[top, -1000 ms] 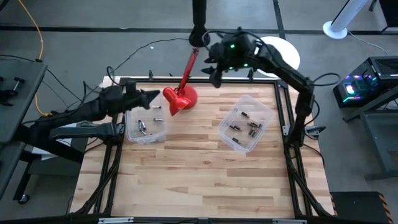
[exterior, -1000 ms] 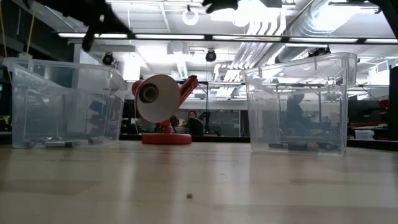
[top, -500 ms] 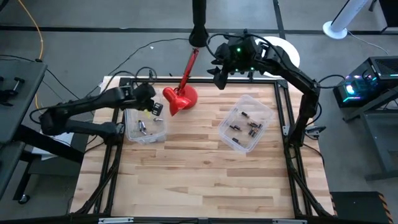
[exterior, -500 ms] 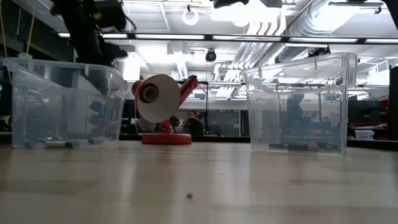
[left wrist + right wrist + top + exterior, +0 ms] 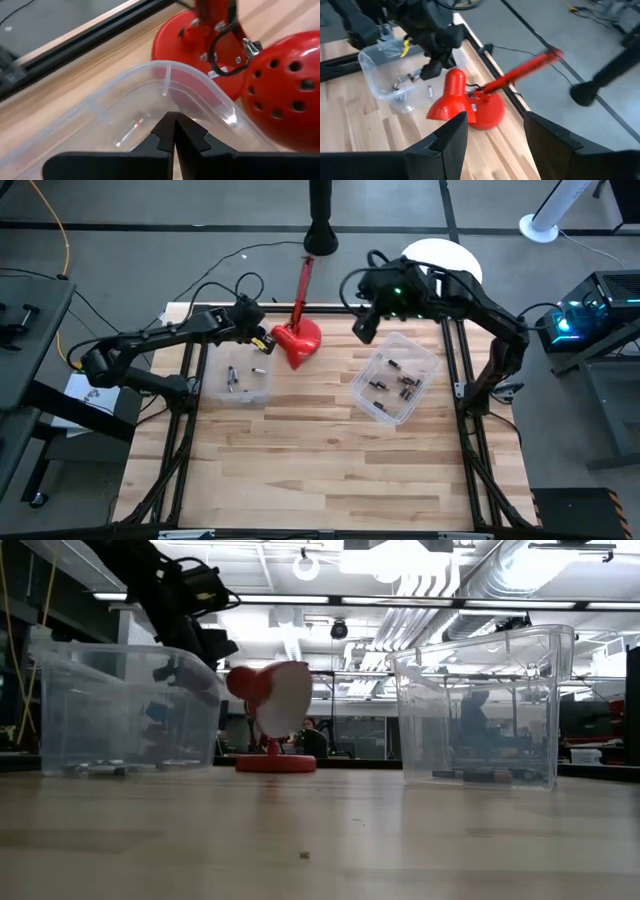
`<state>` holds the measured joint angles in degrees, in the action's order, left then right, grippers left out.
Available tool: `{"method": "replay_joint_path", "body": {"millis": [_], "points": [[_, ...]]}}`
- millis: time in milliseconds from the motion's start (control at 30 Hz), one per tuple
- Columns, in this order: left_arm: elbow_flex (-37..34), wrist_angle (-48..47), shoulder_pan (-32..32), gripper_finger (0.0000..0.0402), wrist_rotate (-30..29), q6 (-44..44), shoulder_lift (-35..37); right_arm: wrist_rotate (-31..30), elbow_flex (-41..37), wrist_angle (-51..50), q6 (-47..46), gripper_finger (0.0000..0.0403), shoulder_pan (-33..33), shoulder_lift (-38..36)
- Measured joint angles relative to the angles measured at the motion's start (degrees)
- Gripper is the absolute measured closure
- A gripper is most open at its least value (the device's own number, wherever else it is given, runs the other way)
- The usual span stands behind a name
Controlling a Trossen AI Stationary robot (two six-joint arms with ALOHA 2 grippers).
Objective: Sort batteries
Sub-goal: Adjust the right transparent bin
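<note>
Your left gripper (image 5: 262, 343), fingers pressed together and empty, sits over the left bin's (image 5: 236, 387) corner beside the red lamp (image 5: 298, 340). Your right gripper (image 5: 362, 328) hangs spread apart. Batteries (image 5: 393, 380) lie in both bins.

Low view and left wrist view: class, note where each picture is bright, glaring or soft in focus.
Low view: ceiling lights burn out to white, the left bin and right bin show as hazy see-through walls, and the wooden table up front is soft. Left wrist view: the shut left hand is a dark outline, and the red lamp beyond it looks fairly sharp.
</note>
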<state>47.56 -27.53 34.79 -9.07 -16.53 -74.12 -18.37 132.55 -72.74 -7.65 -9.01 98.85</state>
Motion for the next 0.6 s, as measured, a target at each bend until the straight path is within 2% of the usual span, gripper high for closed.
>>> {"method": "replay_joint_path", "body": {"millis": [133, 333, 500, 600], "points": [[0.0, 2.9, -0.1, 0.0401, 2.4, 1.7, -0.1, -4.3, 0.0, -4.5, -3.7, 0.0215, 2.5, -1.6], [1.7, 1.9, 0.4, 0.0402, 3.0, 3.3, 3.0, -5.9, -0.7, -17.8, -12.7, 0.0215, 3.9, -1.9], [3.2, 1.9, 1.7, 0.0402, 3.0, 3.6, 8.2, -5.4, -11.9, -16.8, -19.5, 0.0215, 4.2, -4.4], [4.1, 1.8, 2.2, 0.0402, 3.0, 3.1, 12.2, -2.1, -24.4, -16.2, -25.0, 0.0215, 2.9, -7.2]]}}
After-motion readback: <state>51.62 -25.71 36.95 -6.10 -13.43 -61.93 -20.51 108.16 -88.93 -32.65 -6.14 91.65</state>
